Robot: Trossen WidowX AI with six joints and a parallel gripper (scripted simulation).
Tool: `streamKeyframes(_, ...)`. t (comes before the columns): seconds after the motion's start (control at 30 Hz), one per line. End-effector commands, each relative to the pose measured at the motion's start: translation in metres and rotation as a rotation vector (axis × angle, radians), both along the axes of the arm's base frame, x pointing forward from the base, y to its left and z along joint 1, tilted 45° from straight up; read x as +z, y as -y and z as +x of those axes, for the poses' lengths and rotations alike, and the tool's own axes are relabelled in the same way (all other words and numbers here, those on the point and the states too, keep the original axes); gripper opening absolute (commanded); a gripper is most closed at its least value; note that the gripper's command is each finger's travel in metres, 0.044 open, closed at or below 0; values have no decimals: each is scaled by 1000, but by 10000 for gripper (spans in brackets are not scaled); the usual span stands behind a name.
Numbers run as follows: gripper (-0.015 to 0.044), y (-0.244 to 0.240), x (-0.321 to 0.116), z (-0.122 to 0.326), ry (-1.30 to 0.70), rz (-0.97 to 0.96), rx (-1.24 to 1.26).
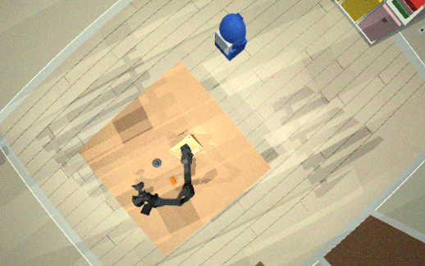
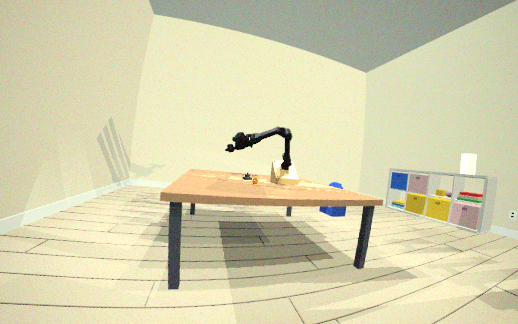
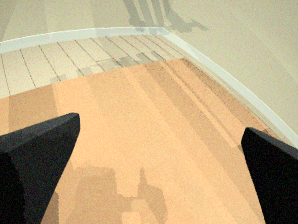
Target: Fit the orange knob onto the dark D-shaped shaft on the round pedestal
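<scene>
The orange knob (image 1: 173,181) (image 2: 255,180) lies on the table, apparently on its side; its hole cannot be made out. The dark round pedestal (image 1: 156,162) (image 2: 247,177) stands a short way from it, with the short dark shaft (image 2: 247,174) upright on top. The shaft's flat side cannot be seen. My gripper (image 1: 138,199) (image 2: 230,148) (image 3: 164,129) is wide open and empty. It is high above the table, to the left of the knob in the exterior view. The wrist view shows neither knob nor pedestal.
The wooden table (image 1: 230,152) (image 2: 225,192) (image 3: 145,115) ends beyond the fingers in the wrist view. The arm's base stands on a pale mount (image 1: 176,150) (image 2: 276,172) to the right of the knob and pedestal. The arm's shadow falls on the table.
</scene>
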State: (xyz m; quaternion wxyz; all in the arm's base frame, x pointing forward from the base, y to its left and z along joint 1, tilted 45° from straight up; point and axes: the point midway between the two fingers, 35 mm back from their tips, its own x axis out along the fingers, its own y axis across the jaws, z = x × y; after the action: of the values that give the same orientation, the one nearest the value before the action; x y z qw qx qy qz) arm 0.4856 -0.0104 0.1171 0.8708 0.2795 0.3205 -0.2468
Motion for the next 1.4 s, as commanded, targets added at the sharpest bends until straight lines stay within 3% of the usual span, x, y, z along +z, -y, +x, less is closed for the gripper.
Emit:
streamKeyframes(0.0,440,-55,-36,-52,-193,489,-29)
streamKeyframes(0.2,440,-110,-50,-124,-521,985,-197)
streamKeyframes(0.4,440,-154,-29,-197,-959,1420,-511)
streamKeyframes(1.37,440,-183,-53,-203,-996,1446,-538)
